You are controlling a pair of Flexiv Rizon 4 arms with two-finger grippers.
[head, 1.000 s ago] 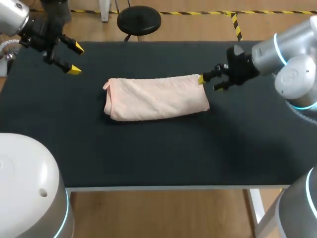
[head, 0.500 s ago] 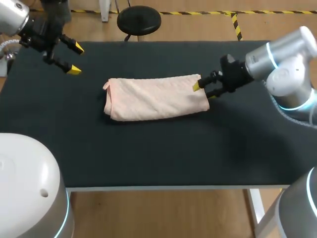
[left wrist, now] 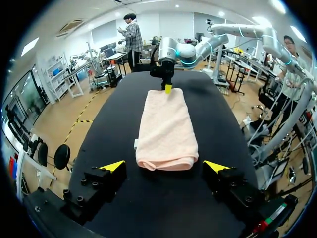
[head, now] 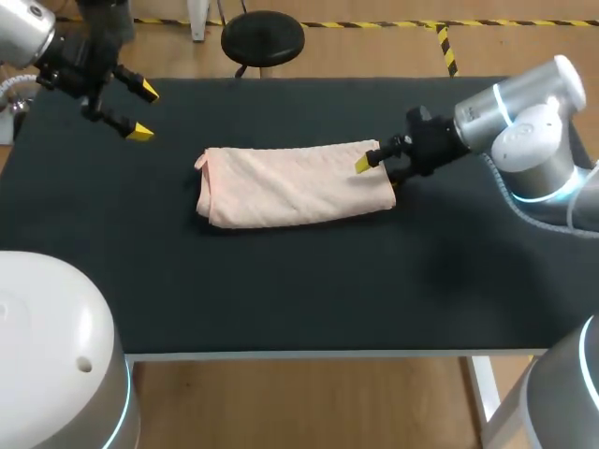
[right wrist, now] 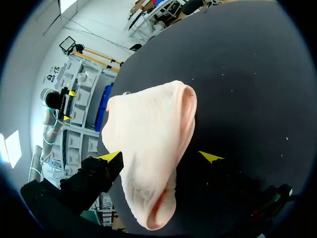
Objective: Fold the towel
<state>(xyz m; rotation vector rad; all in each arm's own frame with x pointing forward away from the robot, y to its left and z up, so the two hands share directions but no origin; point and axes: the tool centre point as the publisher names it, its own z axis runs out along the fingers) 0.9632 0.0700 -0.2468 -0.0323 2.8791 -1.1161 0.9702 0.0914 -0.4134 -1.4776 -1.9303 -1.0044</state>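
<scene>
Step in hand: judged to be the pick-up of the towel's point(head: 295, 184) right end, so it can be carried over onto the left end.
Table point(head: 281, 290): black top. It should serve as the anvil for the fold, with the towel's left half kept flat on it while the other half travels.
Right gripper point(head: 377, 173): at the towel's right end with its fingers spread and not yet clamped. One yellow tip is over the cloth and the other is just off its near edge.
Grip advice: reach in far enough to take every layer of the end between both fingers. Close firmly before lifting, since a shallow pinch would likely peel off the top layer only.
Carry advice: use a low arc toward the left and lay edge on edge. Release only once the cloth rests.
Left gripper point(head: 143, 112): fingers apart and holding nothing. It hovers over the table's far left corner, well apart from the towel, and could pin the left end if the cloth drags.
Towel, place: middle of the table, with its long axis running left to right.
Towel, form: a pale peach band, already doubled lengthwise.
Towel, ends: the left end is thick and rounded. The right end shows as an open loop of layers in the right wrist view.
Towel, surface: soft nap, lightly rumpled.
</scene>
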